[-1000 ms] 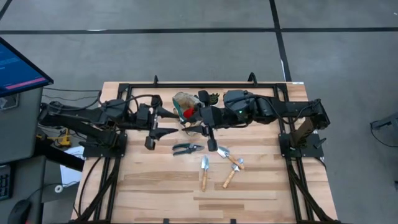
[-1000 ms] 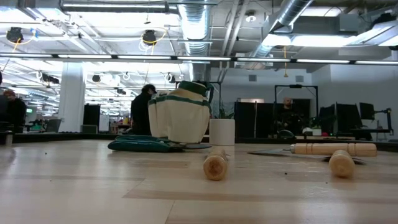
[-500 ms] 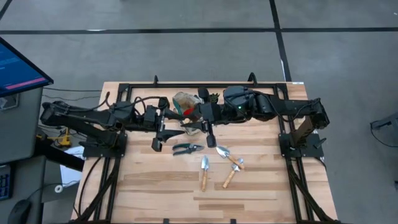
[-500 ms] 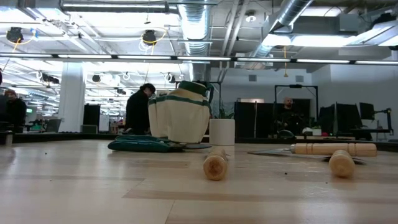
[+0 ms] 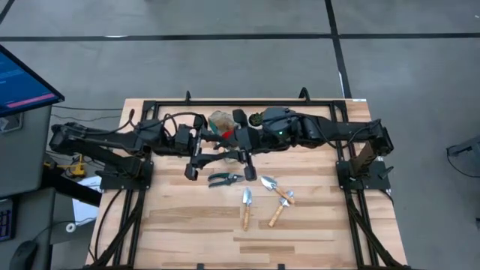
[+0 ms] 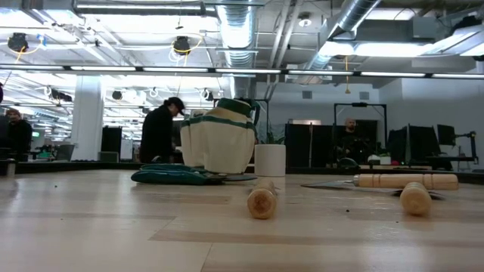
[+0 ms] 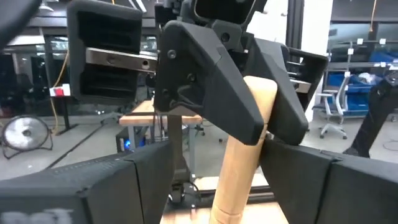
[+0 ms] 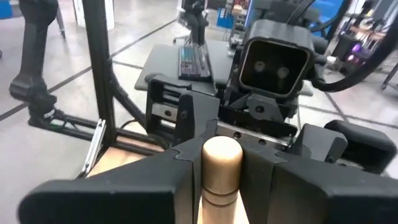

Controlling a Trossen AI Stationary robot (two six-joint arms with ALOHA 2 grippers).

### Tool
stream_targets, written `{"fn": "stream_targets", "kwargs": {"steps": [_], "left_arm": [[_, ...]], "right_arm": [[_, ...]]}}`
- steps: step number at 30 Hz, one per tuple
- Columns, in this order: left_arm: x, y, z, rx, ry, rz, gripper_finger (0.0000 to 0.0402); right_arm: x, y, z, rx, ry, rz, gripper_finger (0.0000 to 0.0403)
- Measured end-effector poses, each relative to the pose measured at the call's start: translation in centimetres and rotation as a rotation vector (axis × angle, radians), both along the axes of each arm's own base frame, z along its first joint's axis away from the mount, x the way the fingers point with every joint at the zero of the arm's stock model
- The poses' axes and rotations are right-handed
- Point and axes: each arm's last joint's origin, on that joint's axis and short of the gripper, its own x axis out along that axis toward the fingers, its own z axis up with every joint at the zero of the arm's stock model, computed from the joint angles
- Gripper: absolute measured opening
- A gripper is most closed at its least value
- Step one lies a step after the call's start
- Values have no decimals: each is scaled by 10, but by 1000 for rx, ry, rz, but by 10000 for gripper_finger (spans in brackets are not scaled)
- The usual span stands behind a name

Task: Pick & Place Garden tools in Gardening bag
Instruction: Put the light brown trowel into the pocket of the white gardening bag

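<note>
Bright ceiling strip lights (slight glare); soft shadows, wrist views blurred close up.

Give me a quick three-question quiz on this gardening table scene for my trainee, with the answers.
1. True or false: the dark pruning shears lie on the wooden table, outside the beige canvas bag with green trim.
2. How many silver-headed, wooden-handled hand tools lie loose on the table? A one, B three, C six.
3. Which gripper is shut on a light wooden handle?
Key: 1 true; 2 B; 3 the right gripper.
</note>
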Motion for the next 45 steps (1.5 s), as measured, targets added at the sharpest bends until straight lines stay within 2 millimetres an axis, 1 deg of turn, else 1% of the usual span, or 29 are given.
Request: {"fn": "stream_targets", "kwargs": {"steps": [6,10,14,19,22,30,32,34,36,37,42,45], "left_arm": [[2,0,1,-3,-13,1,215],[2,0,0,-2,-12,0,199],[2,0,1,-2,-13,-1,156],[2,-1,1,5,-14,-7,75],[1,-1,1,11,-18,-9,41],[1,0,1,0,-16,30,41],[1,1,1,-12,-16,60,41],[2,3,1,-22,-10,115,41],[2,5,0,-17,-3,191,41],[2,6,0,-16,4,230,41],[1,13,-7,-36,73,458,41],[-1,16,-14,-45,125,580,41]], "right_arm": [[-1,0,1,15,-4,-1,62],[-1,0,1,16,-4,0,62],[-1,-1,1,16,-4,-2,62],[-1,-1,1,28,-1,-7,62],[-1,-1,2,35,-3,-6,62],[-1,-1,2,22,-5,-6,73],[-1,-3,3,8,-13,-25,81],[-2,-8,4,-7,-15,-47,99],[-9,-12,9,-30,-21,-87,123],[-14,-14,15,-38,-42,-113,137],[-58,-19,54,-24,-165,-132,206],[-83,-18,71,-12,-217,-167,231]]}}
